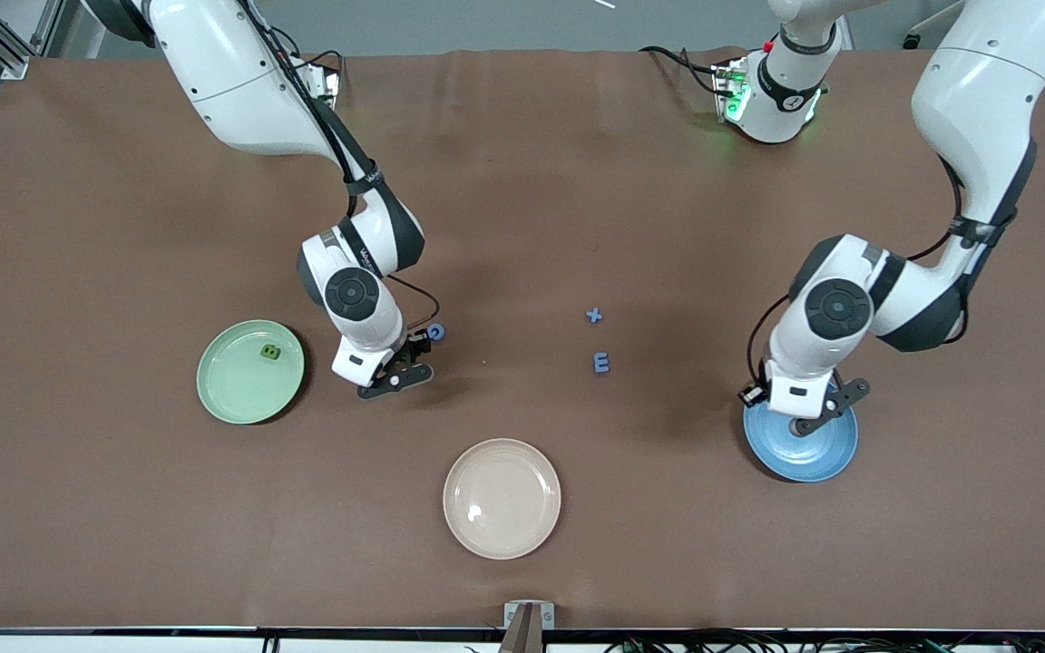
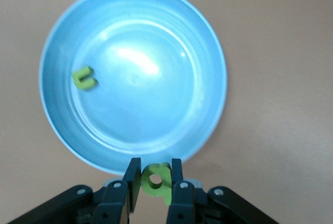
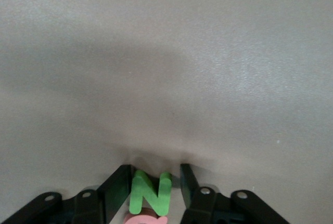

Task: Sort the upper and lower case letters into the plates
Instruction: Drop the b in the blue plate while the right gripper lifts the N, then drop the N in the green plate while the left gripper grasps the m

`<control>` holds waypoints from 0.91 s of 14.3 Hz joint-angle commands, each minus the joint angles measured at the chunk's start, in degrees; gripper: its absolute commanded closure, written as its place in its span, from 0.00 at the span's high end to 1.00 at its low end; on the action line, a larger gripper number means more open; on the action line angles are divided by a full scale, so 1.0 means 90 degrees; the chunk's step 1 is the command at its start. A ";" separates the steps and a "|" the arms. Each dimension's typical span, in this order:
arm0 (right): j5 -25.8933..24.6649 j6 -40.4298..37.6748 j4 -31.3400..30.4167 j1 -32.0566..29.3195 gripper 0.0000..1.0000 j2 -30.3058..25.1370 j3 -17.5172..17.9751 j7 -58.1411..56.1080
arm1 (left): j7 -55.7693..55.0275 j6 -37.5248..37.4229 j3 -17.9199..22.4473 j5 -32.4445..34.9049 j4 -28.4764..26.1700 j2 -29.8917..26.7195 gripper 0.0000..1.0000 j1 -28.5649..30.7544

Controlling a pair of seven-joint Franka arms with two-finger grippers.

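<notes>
**A:** Where's the left hand [image 2: 156, 169]?

**B:** Over the blue plate [image 2: 52, 52], near its rim. It is clenched on a green letter with a round hole [image 2: 156, 181]. A second green letter, U-shaped [image 2: 84, 77], lies inside that plate.

**A:** And the right hand [image 3: 153, 174]?

**B:** Down at the counter [image 1: 577, 181], between the mint green plate [image 1: 232, 399] and a round blue letter [image 1: 435, 333]. Its fingers bracket a green N [image 3: 151, 193]. One finger is against the N and there is a sliver of gap at the other, so it isn't gripped. A pink-red letter [image 3: 143, 219] lies touching the N, mostly cut off by the edge of the wrist view.

**A:** Anything in the mint plate?

**B:** One dark green letter [image 1: 270, 352], which I can't read.

**A:** What else is loose?

**B:** A blue x [image 1: 594, 316] and a blue E [image 1: 601, 364] lie mid-counter, the E nearer the front camera. The cream plate [image 1: 502, 499] sits nearest that camera.
</notes>
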 commanded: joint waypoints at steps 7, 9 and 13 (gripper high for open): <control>-0.0058 -0.0013 -0.0130 -0.0157 0.02 -0.0073 0.0025 0.0037 | 0.1092 -0.0084 0.0015 0.0019 0.0259 0.0378 1.00 0.0462; -0.0058 -0.0032 -0.0101 -0.0255 0.01 -0.0082 0.0025 -0.0060 | 0.1033 -0.0123 -0.0004 0.0009 0.0269 0.0320 1.00 0.0384; -0.0048 -0.0791 0.0143 -0.0966 0.00 -0.0423 0.0025 -0.1424 | 0.1004 -0.0133 -0.0063 -0.0079 0.0269 0.0261 1.00 0.0014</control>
